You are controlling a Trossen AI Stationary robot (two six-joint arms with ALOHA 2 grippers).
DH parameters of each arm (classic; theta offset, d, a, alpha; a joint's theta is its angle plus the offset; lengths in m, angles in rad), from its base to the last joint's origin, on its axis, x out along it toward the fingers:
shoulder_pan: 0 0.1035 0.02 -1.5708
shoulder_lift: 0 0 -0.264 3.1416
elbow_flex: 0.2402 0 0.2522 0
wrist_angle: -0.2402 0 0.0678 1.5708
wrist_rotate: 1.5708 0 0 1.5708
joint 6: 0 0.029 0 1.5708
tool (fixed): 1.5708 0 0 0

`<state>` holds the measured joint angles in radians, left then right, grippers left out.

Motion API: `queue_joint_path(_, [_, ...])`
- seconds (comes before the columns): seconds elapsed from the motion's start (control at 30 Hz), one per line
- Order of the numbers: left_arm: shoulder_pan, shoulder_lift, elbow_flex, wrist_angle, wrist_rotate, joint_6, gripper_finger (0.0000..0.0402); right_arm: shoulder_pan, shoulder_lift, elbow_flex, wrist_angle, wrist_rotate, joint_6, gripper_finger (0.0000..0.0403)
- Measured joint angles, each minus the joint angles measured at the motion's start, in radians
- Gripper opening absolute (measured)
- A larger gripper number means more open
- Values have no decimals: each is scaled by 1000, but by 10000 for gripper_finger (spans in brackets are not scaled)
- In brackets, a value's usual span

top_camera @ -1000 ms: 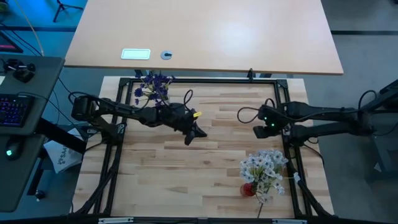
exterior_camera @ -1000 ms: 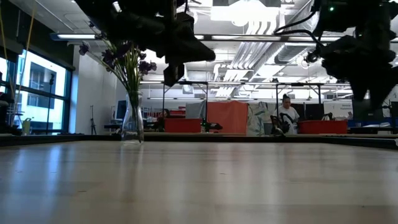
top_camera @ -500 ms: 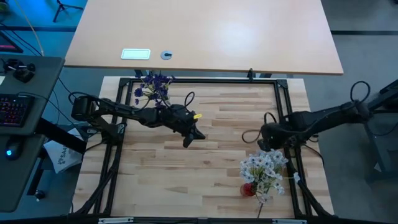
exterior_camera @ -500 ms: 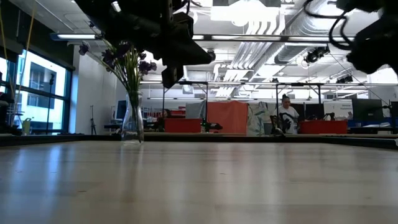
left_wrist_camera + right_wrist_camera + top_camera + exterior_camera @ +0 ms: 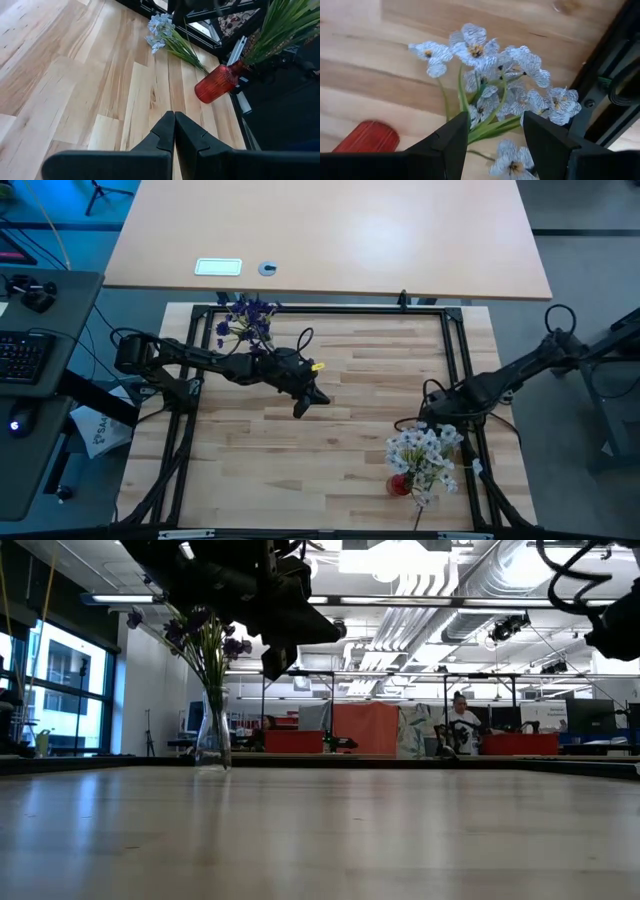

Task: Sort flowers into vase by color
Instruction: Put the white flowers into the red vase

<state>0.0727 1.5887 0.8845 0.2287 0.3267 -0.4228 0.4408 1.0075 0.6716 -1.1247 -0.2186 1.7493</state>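
Wood table (image 5: 340, 470): white flowers (image 5: 425, 450) in red vase (image 5: 400, 484), near right edge. Our right gripper (image 5: 495, 140), fingers half open, above stems; next we close on one. Left gripper (image 5: 174, 131) pinched empty mid-table.

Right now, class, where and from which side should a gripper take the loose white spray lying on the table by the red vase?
Probably by its bare green stem, from above, straddling it crosswise: the white spray lies flat, and its blooms would likely crush.
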Motion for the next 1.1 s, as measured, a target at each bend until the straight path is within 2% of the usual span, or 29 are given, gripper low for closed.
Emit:
queue_joint_path(0.37, [7,0,0,0,0,27,0,-2,208,-3,86,-40,-85,184])
queue_joint_path(0.5, [20,0,0,0,1,34,0,-2,239,-83,265,-129,-90,184])
queue_joint_path(0.67, [32,0,0,0,3,34,0,-2,241,-177,360,-148,3,184])
queue_joint_path(0.9, [44,0,0,0,3,52,0,-42,241,-175,385,-42,-24,172])
queue_joint_path(1.0, [55,0,0,5,2,59,0,-100,241,-157,385,35,-82,140])
queue_joint_path(1.1, [69,0,0,25,1,59,0,-176,241,-131,383,101,-192,90])
